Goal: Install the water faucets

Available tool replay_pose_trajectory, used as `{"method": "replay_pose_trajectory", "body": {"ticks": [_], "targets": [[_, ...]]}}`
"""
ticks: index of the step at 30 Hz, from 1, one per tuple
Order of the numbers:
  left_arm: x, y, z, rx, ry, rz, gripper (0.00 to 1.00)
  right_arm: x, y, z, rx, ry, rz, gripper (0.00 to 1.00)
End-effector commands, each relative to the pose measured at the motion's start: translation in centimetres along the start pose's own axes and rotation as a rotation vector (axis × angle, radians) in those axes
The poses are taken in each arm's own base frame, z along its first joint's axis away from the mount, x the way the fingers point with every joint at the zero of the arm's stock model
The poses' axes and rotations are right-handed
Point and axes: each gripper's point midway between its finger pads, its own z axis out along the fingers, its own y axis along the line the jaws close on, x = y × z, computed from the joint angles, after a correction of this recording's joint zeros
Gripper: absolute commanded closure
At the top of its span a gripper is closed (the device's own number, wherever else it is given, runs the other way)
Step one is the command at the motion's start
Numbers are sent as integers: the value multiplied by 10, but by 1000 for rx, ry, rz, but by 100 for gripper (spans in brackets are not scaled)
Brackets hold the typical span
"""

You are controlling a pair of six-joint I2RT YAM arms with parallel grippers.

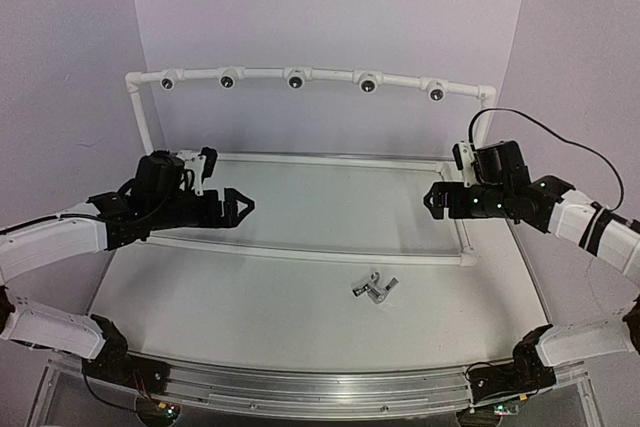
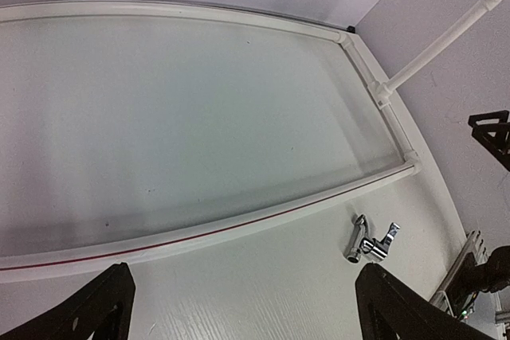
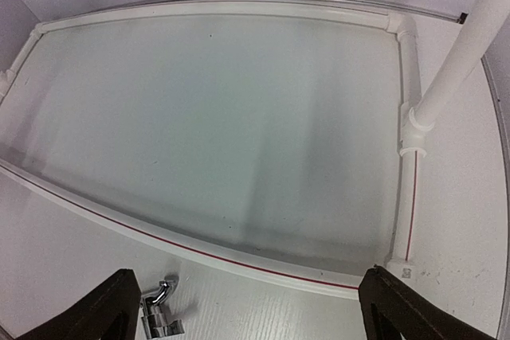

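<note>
- The faucets point(image 1: 375, 288) lie in a small shiny cluster on the white table point(image 1: 200, 297). They sit just on your side of the frame's front pipe point(image 1: 320, 253), a little right of centre. You cannot tell from these views how many pieces are in the cluster.
- Nothing touches the faucets, and both arms are well apart from them.
- Your left gripper point(image 1: 245, 207) hangs over the left part of the floor frame and points toward the middle. Its jaws are spread wide and hold nothing. In its wrist view the faucets show at lower right, on the near side of the front pipe.
- Your right gripper point(image 1: 428, 202) faces it from near the frame's right side. Its jaws are also released and empty. Its wrist view catches the faucets at the bottom edge, beside one finger.
- A thin red line runs along the front pipe in both wrist views.
- At the back, a raised rail point(image 1: 330, 75) on two uprights carries five round white fittings point(image 1: 296, 80). Each fitting shows a dark hole, and none has a tap in it.
- A black cable point(image 1: 560, 137) loops from the right arm toward the wall.
</note>
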Motion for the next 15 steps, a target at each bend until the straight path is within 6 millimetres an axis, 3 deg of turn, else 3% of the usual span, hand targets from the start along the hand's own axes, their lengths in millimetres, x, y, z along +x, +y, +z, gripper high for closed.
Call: {"method": "replay_pose_trajectory", "body": {"ticks": [1,4,8,12,15], "targets": [[-25,-28,1,68,-68,9,0,-14,-6,-18,20,-90,18,2],[-17,-37,8,101,-47,-1,0,-6,3,-18,-45,-97,7,2],[-4,-48,21,140,1,-19,0,14,34,-4,-221,17,20,2],[18,-68,38,189,75,-23,0,45,60,21,-349,185,193,4],[36,-89,54,230,113,-6,0,76,98,33,-516,293,365,10]]}}
